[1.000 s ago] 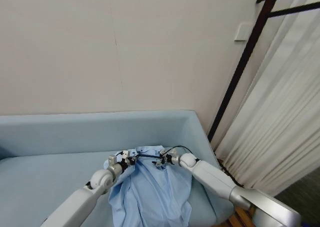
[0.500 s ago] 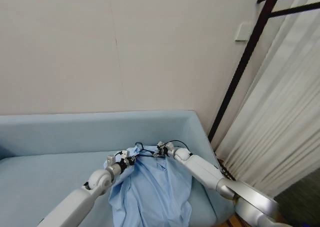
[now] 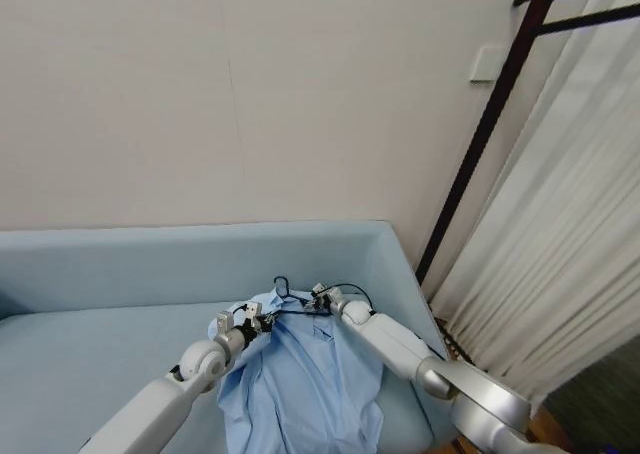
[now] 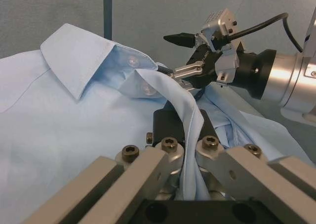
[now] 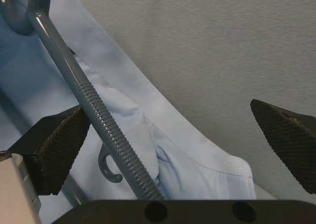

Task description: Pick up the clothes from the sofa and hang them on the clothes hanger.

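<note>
Currently grasp stage: shirt (image 3: 300,384) lies on sofa (image 3: 100,264), hanger (image 5: 101,123) inside. Left gripper (image 4: 189,147) apparently pinches the shirt front; right gripper (image 4: 172,55) gapes wide astride hanger arm. Next: close on it squarely.

**White arms, silver wrists, black fingertips**

Both arms (image 3: 150,414) are smooth white tubes with rounded grey joints. Behind the left gripper (image 4: 190,130), pale grey metal links carry black socket-head screws (image 4: 169,144). The right gripper (image 4: 176,56) has silver linkage and pointed black fingertips (image 4: 173,38), with a black collar, a silver wrist and a black cable (image 4: 261,24) behind it. Its wedge-shaped pads (image 5: 52,147) are black and cross-hatched.
</note>
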Controlling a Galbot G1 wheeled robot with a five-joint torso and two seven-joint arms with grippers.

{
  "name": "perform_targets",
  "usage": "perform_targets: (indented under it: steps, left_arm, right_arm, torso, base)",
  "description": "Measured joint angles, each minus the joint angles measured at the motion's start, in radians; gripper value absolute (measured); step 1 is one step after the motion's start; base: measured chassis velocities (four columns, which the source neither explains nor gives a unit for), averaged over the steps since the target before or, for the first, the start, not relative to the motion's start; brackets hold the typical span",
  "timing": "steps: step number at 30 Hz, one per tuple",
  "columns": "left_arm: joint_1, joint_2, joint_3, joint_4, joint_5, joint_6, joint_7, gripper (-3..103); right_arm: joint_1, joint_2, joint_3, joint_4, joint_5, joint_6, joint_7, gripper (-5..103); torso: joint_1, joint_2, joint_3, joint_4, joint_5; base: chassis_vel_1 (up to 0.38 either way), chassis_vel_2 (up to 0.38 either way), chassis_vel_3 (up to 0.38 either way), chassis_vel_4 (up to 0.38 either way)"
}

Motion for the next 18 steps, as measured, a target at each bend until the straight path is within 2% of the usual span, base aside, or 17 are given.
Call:
perform_targets:
  steps: [3, 8, 9, 10, 12, 18]
  left_arm:
    - [0.003, -0.002, -0.001, 0.001, 0.003, -0.003, 0.001, 0]
    - [0.025, -0.002, -0.022, 0.02, 0.065, -0.013, 0.02, 0]
    - [0.032, 0.002, -0.031, 0.04, 0.113, -0.021, 0.033, 0]
    - [0.04, 0.008, -0.042, 0.079, 0.195, -0.049, 0.061, 0]
    - [0.047, 0.01, -0.05, 0.124, 0.26, -0.076, 0.082, 0]
    - [0.052, -0.016, -0.06, 0.178, 0.283, -0.098, 0.088, 0]
  right_arm:
    - [-0.006, 0.004, 0.004, -0.002, 0.003, 0.003, 0.022, 100]
    - [-0.022, -0.007, 0.008, 0.021, 0.008, -0.005, 0.025, 100]
    - [-0.028, -0.018, 0.008, 0.041, 0.016, -0.015, 0.019, 100]
    - [-0.041, -0.039, 0.007, 0.074, 0.028, -0.031, -0.003, 100]
    - [-0.056, -0.062, 0.006, 0.105, 0.034, -0.044, -0.041, 100]
    - [-0.083, -0.074, 0.01, 0.141, 0.05, -0.042, -0.057, 100]
  torso:
    - [0.0, 0.0, 0.0, -0.0002, -0.0001]
    - [0.0, 0.0, 0.0, -0.0003, 0.0]
    - [0.0, 0.0, 0.0, -0.0002, -0.0001]
    - [0.0, 0.0, 0.0, -0.0002, -0.0001]
    - [0.0, 0.0, 0.0, -0.0002, -0.0002]
    - [0.0, 0.0, 0.0, -0.0001, 0.0]
  base:
    - [0.0, 0.0, 0.0, 0.0]
    - [0.0, 0.0, 0.0, 0.0]
    - [0.0, 0.0, 0.0, 0.0]
    - [0.0, 0.0, 0.0, 0.0]
    - [0.0, 0.0, 0.0, 0.0]
    - [0.0, 0.0, 0.0, 0.0]
